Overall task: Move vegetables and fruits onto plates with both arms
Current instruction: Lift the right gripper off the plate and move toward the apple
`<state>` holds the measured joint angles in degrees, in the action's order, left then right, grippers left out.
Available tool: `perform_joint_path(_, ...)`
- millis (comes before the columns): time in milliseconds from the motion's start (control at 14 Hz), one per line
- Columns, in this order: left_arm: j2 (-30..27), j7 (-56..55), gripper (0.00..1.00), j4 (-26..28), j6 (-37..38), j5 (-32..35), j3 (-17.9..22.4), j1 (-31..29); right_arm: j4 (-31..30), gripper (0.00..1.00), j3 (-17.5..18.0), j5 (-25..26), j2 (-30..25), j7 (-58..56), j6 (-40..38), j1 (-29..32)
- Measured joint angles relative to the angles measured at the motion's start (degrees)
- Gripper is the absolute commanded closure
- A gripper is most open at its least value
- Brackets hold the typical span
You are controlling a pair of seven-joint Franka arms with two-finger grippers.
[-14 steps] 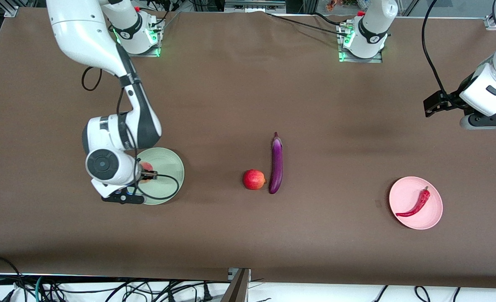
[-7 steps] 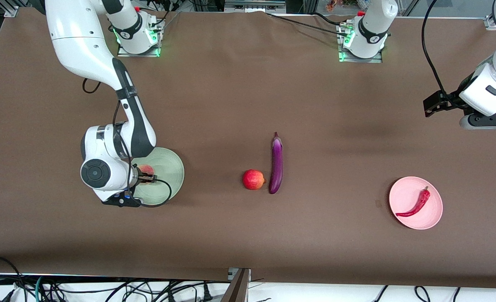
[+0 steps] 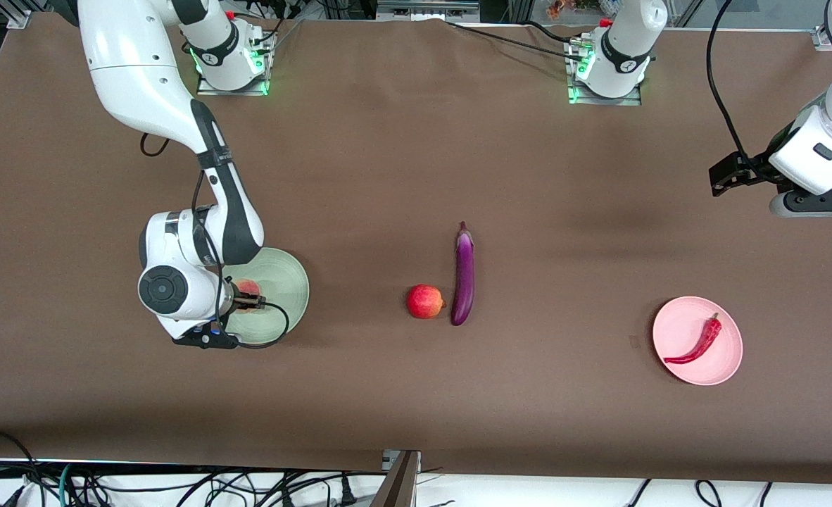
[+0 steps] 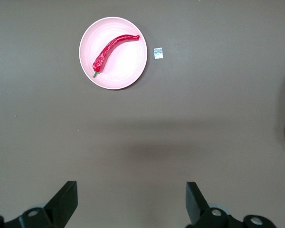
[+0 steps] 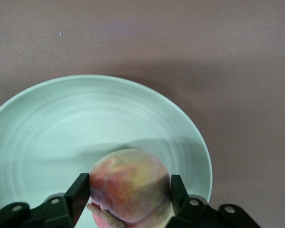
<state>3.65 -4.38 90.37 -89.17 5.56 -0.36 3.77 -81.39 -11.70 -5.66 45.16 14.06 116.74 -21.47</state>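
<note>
at the right arm's end of the bench, the right claw (image 3: 248, 301) has come down over the green plate (image 3: 286, 278) in the last second, and its fingers (image 5: 78, 192) have begun to ease apart from a firm clamp. they flank the peach (image 5: 130, 183) closely, and whether they press it or have just let go cannot be told. the peach sits low in the plate, so that fruit looks delivered; what remains for this arm, by my judgement, is to open fully and lift away.

the green plate is round, shallow and matte, with faint rings in its surface. the peach is round and fuzzy, yellow mottled with pink.

near the middle of the bench lie the pomegranate (image 3: 425, 301), a round red ball with a small crown, and just beside it the eggplant (image 3: 464, 274), long, slender and glossy purple. neither has shifted; both await a move.

toward the left arm's end, the pink plate (image 3: 719, 366) holds the chili pepper (image 3: 701, 341), thin, curved and shiny red. the left claw (image 4: 132, 204) waits with its fingers wide apart, holding nothing, over bare brown cloth.
</note>
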Motion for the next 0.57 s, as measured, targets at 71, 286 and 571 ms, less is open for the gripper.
perform_joint_path(71, 0.00, 0.00, 0.00, 0.00, 0.00, -0.47, 0.00, 0.00, 0.00, 0.00, 0.00, 0.00, 0.12, -0.06, 0.20, 0.00)
perform_joint_path(286, 0.00, 0.00, 0.00, 0.00, 0.00, -1.46, 0.01, 0.00, 0.84, 0.00, -0.01, 0.00, 0.01, -0.39, 0.55, 0.00)
perform_joint_path(571, 0.00, 0.00, 0.00, 0.01, 0.00, -1.47, 0.01, 0.00, 1.36, 0.00, -0.01, 0.00, -0.95, -0.59, 0.40, -0.01)
